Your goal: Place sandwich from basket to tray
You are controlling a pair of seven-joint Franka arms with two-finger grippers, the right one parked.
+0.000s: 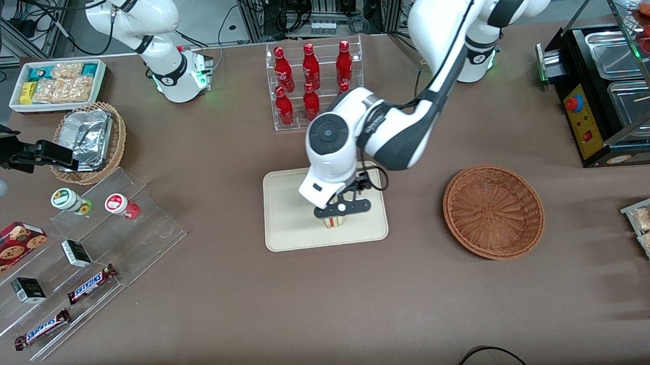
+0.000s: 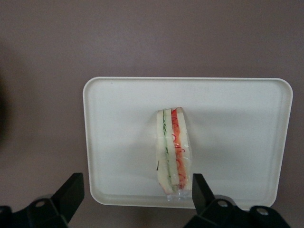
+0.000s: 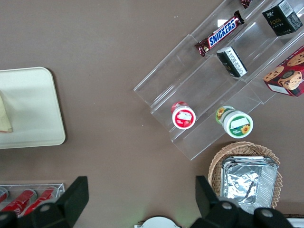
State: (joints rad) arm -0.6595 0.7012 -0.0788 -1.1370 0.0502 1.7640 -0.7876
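The tray (image 1: 288, 216) lies flat on the brown table (image 1: 329, 301), and every place here is told from it. Its four rounded corners and low raised rim show whole in the left wrist view (image 2: 95, 142), with bare table all round the rim. The rack of red bottles (image 1: 313, 83) stands farther from the front camera than the tray, with a strip of bare table between them. The basket (image 1: 493, 211) sits toward the working arm's end of the table, apart from the tray's short edge, and nothing shows inside it. The clear stepped display (image 1: 89, 250) with its cups and candy bars lies toward the parked arm's end, well apart from the tray. The sandwich (image 2: 175, 149) stands on its edge on the tray's floor, cut face with red, white and green layers turned up to the wrist camera, nearer to the tray's long edge on the bottle rack's side than to the other; open tray surface lies on both sides of it. The gripper (image 1: 341, 208) hangs directly above the sandwich, over the tray. Its fingers (image 2: 202, 190) are spread wide and hold nothing: one finger is just beside the sandwich's end, whether touching it I cannot tell, and the other stands well clear of it.
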